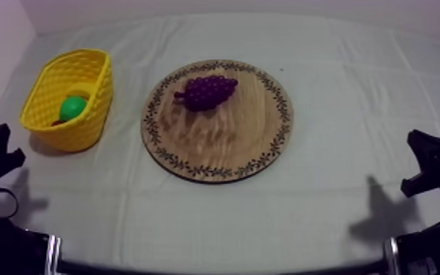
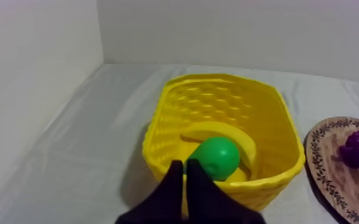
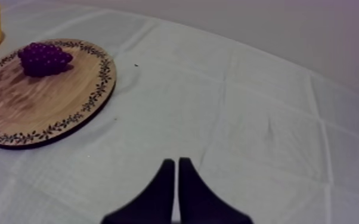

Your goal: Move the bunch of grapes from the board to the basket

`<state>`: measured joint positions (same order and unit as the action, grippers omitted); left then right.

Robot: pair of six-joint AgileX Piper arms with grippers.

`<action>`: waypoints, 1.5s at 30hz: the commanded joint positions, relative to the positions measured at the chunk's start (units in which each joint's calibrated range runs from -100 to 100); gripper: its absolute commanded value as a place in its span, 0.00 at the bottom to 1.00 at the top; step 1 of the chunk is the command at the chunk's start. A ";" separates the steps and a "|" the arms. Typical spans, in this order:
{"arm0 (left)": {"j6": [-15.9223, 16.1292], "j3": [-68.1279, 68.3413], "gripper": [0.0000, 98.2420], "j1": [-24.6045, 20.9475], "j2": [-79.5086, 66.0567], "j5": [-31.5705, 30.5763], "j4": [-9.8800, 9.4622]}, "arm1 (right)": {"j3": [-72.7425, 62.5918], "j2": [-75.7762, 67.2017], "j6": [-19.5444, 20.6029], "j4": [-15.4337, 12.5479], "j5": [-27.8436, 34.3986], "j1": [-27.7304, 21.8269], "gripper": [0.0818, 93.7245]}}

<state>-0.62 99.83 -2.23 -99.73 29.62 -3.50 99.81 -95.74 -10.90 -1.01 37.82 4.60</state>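
Your left hand (image 2: 185, 165) has its two black fingers pressed together into a narrow wedge with nothing between them, and it sits raised at the left edge of the top frame. Just beyond its tips stands the yellow basket (image 2: 277, 119), up in the upper left of the top frame. Inside it you've got a green toy fruit (image 2: 217, 156) lying against a banana (image 2: 232, 132) that curves round behind it.

Over to your right hand (image 3: 173, 162), and it's the same story: fingers closed flat on each other, gripping nothing, raised at the right edge of the top frame over bare grey-white cloth (image 3: 247, 107).

Now the one you care about. The bunch of grapes (image 1: 207, 91) lies on the round wooden board (image 1: 215, 142), on its far half, near the patterned rim. The board sits mid-frame on the desk (image 1: 325, 212), near the basket and not touching it. Both hands are well apart from the grapes, and the grapes are outside the basket.
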 commanded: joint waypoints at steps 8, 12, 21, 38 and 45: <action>-11.11 0.17 0.03 -0.08 -0.01 2.48 1.67 | -0.03 -0.01 -0.01 0.01 0.00 -0.01 0.00; -5.51 0.17 0.10 -0.05 -0.01 2.48 1.67 | -0.03 -0.01 -0.01 0.01 0.00 -0.01 0.00; -1.02 -0.18 0.02 -0.17 0.12 1.91 1.76 | -0.03 -0.01 -0.03 0.01 0.00 -0.01 0.00; 2.94 -47.90 0.00 6.72 39.89 10.22 1.62 | -0.03 -0.01 -0.01 0.01 0.00 -0.01 0.00; 7.54 -61.93 0.00 9.51 55.26 14.01 1.83 | -0.03 -0.01 -0.03 0.01 0.00 0.06 0.00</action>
<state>5.69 44.98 6.93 -52.17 43.19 -1.68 99.81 -95.74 -10.88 -1.01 37.82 4.60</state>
